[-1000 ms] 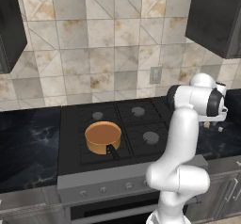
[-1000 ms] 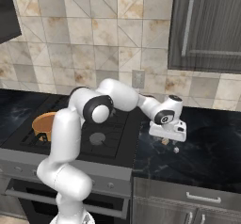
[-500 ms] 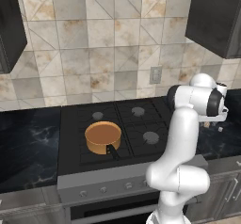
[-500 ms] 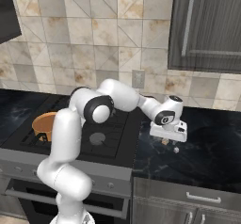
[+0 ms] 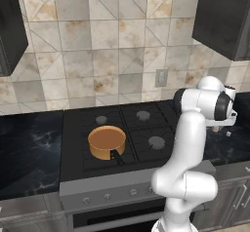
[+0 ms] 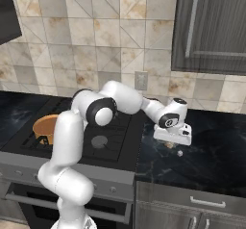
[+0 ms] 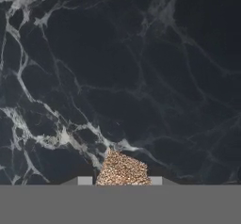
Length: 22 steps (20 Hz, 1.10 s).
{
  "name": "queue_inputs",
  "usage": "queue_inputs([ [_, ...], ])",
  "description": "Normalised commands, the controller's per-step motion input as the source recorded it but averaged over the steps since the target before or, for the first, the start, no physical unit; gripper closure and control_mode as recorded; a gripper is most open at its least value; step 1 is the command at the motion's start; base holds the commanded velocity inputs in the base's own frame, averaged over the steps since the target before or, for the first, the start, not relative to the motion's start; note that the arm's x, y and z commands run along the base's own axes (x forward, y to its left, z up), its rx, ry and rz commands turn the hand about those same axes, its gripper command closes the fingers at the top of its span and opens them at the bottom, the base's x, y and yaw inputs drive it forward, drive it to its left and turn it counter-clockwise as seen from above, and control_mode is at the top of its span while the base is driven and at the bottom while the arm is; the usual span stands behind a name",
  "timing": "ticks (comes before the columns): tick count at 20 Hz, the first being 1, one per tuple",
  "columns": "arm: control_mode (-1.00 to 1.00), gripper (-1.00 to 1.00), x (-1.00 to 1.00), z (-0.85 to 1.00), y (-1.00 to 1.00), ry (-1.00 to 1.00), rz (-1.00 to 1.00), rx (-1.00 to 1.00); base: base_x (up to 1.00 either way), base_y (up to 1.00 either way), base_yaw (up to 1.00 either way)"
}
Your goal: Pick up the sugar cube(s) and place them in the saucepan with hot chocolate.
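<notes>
Pincer (image 7: pixel 120 181) is low over the black marble bench (image 7: pixel 141 53), pointing down at it. In the hand view its two finger tips (image 7: pixel 85 180) stand on either side of a brown, grainy sugar cube (image 7: pixel 122 170), which fills nearly all the gap between them. The cube's right edge meets the right tip; on the left a sliver of gap may remain. Cannot tell whether the tips are pressing on the cube or only flanking it. In the right base view the pincer (image 6: pixel 170 142) hangs under the white hand, right of the stove (image 6: pixel 117 148), with the brown cube (image 6: pixel 169 145) showing as a speck just below it, at bench level. A second cube, pale grey-white (image 6: pixel 179 152), lies on the bench (image 6: pixel 216 148) just beside the brown one, on the side nearer the camera and to the right, apart from the pincer. The left base view shows that pale cube (image 5: pixel 227 133) just below the arm's wrist and hand. The saucepan (image 5: pixel 106 143) sits on the front left burner of the stove (image 5: pixel 73 128), well apart from both cubes, black handle toward the front edge, brown inside. In the right base view the saucepan (image 6: pixel 45 127) is partly hidden behind the arm's lower link.
</notes>
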Motion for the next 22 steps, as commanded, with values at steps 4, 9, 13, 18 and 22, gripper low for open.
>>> queue_inputs([
  [4, -1.00, 1.00, 0.00, 0.00, 0.00, 0.01, 0.00, 0.00, 0.00, 0.00, 0.00],
  [9, -1.00, 1.00, -0.17, -0.08, 0.00, 0.00, 0.00, 0.00, 0.00, 0.00, 0.00],
  [13, -1.00, 1.00, -0.66, -0.08, 0.00, -0.10, 0.00, 0.00, 0.00, 0.00, 0.00],
  [18, -1.00, 1.00, -0.71, 0.00, 0.00, -0.14, 0.00, 0.01, 0.00, 0.00, 0.00],
  [22, -1.00, 1.00, -0.48, 0.09, 0.00, -0.13, 0.00, 0.00, 0.00, 0.00, 0.00],
])
